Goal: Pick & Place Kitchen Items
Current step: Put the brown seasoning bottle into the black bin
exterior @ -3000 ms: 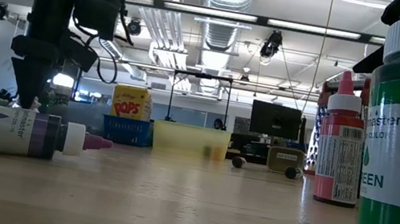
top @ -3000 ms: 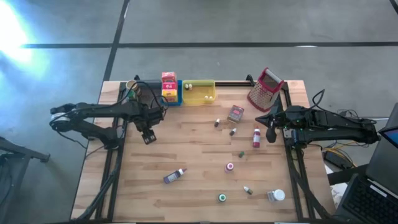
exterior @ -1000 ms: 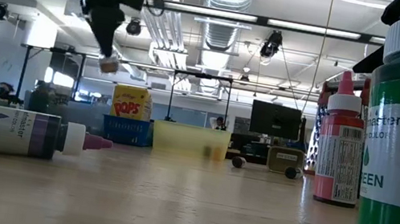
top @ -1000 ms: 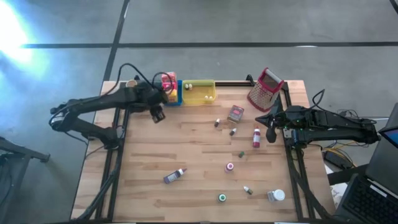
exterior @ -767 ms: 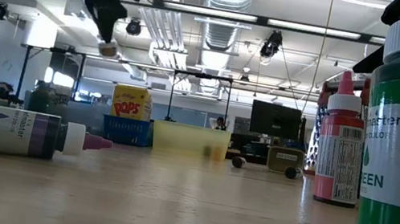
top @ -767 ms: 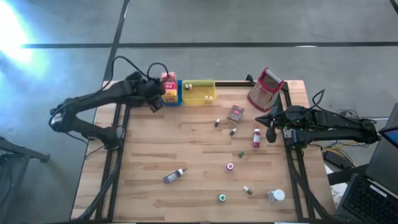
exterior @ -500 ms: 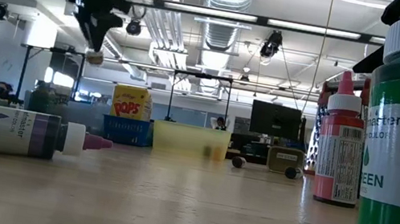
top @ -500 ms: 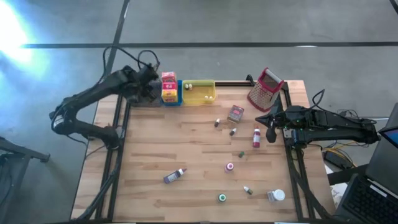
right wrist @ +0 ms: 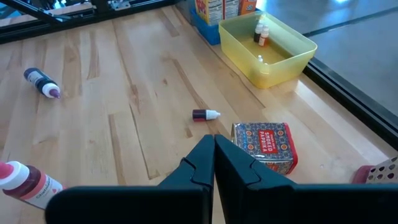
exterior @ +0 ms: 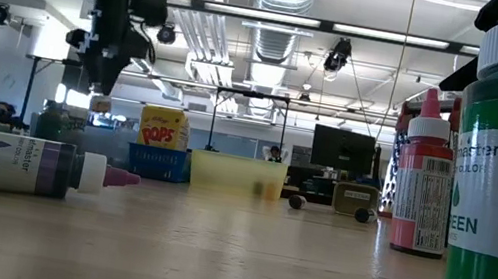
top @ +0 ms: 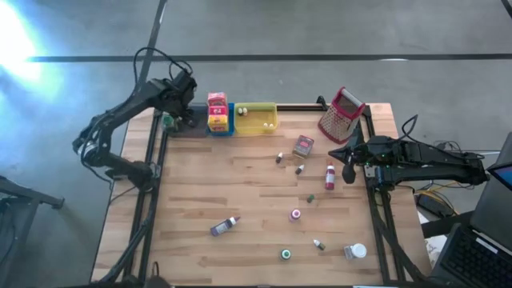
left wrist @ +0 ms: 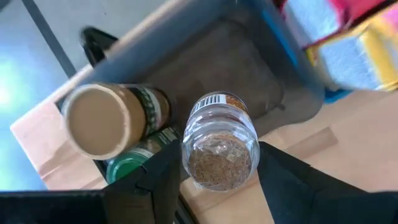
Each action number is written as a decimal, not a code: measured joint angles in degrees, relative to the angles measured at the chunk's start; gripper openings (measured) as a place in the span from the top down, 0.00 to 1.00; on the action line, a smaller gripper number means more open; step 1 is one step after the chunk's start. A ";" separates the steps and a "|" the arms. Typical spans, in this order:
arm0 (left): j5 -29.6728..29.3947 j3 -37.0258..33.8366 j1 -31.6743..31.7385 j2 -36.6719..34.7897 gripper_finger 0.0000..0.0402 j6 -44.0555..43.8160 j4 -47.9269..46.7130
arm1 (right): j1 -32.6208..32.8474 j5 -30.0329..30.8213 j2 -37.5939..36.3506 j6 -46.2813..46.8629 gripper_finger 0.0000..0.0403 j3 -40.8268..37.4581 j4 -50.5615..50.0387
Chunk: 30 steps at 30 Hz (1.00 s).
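A wooden table (top: 240,192) is shown from above on a grey floor; a lit workshop with ceiling ducts is seen behind it in the low view. Along the far edge, a grey tray (left wrist: 230,68), a blue tray (top: 230,122) holding red and yellow boxes (top: 217,110), and a yellow tray (top: 256,120) with tiny bottles are lined up. A grater (top: 342,114) is placed at the far right.

The left gripper (top: 178,112) is raised above the grey tray at the far left corner. A spice jar (left wrist: 222,146) is grasped between its fingers (left wrist: 158,180), jaws closed on the glass, brown contents visible. Below it in the tray, a tan-lidded jar (left wrist: 109,121) and a green-capped jar (left wrist: 127,168) are seen touching each other.

The right gripper (top: 349,162) is held raised at the right edge, its jaws clenched on nothing, as shown in the right wrist view (right wrist: 213,152).

Scattered on the table are a patterned tin (top: 303,146), a red bottle (top: 330,177), a violet bottle (top: 224,226) lying on its side, a pink-capped item (top: 296,214), a green-capped bottle (top: 286,254) and a white-lidded jar (top: 355,252). A small dark bottle (right wrist: 206,114) is seen lying just beside the tin.
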 joint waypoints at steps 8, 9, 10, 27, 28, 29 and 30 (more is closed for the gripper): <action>0.12 -1.54 1.75 6.35 0.51 1.66 0.09 | -0.02 -0.01 -0.01 -0.02 0.98 0.00 0.00; 0.13 -1.80 1.97 7.02 0.51 1.86 0.09 | -0.04 0.01 -0.01 -0.02 0.98 0.00 0.00; 0.13 -2.18 2.17 7.59 0.51 2.05 0.13 | -0.04 -0.01 -0.01 0.00 0.98 0.02 0.00; 0.64 -8.07 3.16 8.90 0.51 2.20 6.08 | -0.02 -0.01 -0.01 0.00 0.98 0.02 0.00; 0.63 -8.30 3.16 8.90 0.51 2.20 6.28 | -0.02 -0.01 -0.01 -0.02 0.98 0.02 0.00; 0.58 -8.55 3.21 8.90 0.51 2.20 6.45 | -0.02 0.00 -0.01 -0.01 0.98 0.00 0.00; 0.57 -8.82 3.27 8.90 0.51 2.23 6.71 | -0.02 -0.01 -0.01 0.00 0.98 0.01 0.00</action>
